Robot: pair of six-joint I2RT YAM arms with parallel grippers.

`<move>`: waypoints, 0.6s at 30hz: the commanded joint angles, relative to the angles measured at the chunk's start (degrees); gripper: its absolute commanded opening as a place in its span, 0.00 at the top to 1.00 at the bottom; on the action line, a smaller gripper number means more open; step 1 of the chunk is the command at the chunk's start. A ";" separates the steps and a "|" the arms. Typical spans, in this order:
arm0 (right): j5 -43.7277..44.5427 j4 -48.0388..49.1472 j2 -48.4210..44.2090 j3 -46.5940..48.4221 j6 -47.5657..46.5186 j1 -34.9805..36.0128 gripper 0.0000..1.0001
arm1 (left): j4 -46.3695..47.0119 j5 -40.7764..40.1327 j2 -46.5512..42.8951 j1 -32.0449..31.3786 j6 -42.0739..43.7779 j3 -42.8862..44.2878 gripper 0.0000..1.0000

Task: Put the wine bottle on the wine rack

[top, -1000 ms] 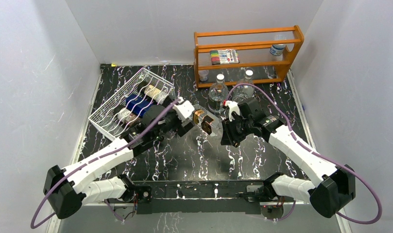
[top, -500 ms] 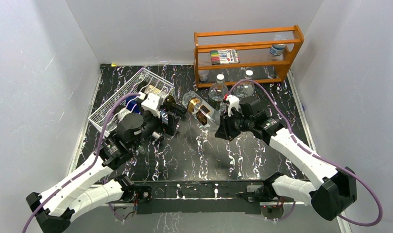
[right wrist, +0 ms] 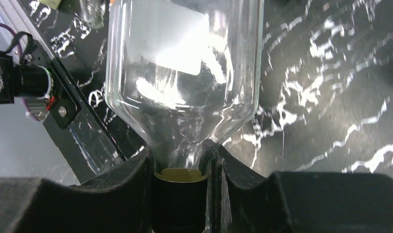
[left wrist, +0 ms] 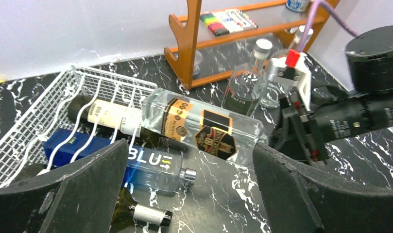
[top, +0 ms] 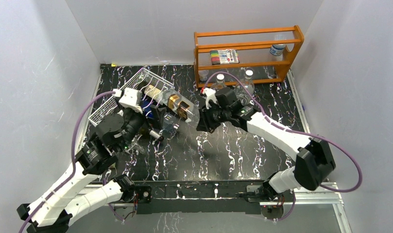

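One black marbled table [top: 243, 145] is recorded, bearing the white wire wine rack [top: 131, 99]. An orange wooden shelf [top: 247, 53] is seen to the right of the rack and farther back, well apart from it. Three bottles are laid in the rack: a blue one [left wrist: 136, 162], a dark one with a cream label [left wrist: 107, 114] and a dark green one. The clear wine bottle [top: 179, 108] is held level at the rack's right edge, base toward it; contact with the wire cannot be told. Its neck is clamped by the right gripper [right wrist: 179, 160]. The left gripper [left wrist: 189, 160] is spread wide near the rack's front, with nothing held.
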 commanded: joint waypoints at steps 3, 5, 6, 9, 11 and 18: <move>-2.85 20.59 6.58 14.66 -2.32 1.48 1.00 | -2.06 -2.78 -2.94 -0.11 1.24 2.89 0.02; -2.62 21.12 9.72 18.68 -2.85 1.66 1.00 | -2.64 -2.60 -2.97 -0.12 0.68 3.79 0.02; -2.14 21.24 11.36 20.47 -3.12 1.71 1.00 | -3.09 -2.55 -2.86 -0.11 0.50 4.42 0.02; -0.37 20.87 16.09 25.43 -3.69 1.73 1.00 | -4.14 -2.21 -2.79 -0.12 -0.03 5.71 0.02; -0.28 20.35 19.79 28.47 -4.34 1.66 1.00 | -4.52 -1.95 -2.98 -0.12 -0.05 5.95 0.02; 1.37 14.51 28.18 38.29 -10.35 2.04 1.00 | -6.16 -1.30 -2.53 -0.08 -0.60 7.05 0.02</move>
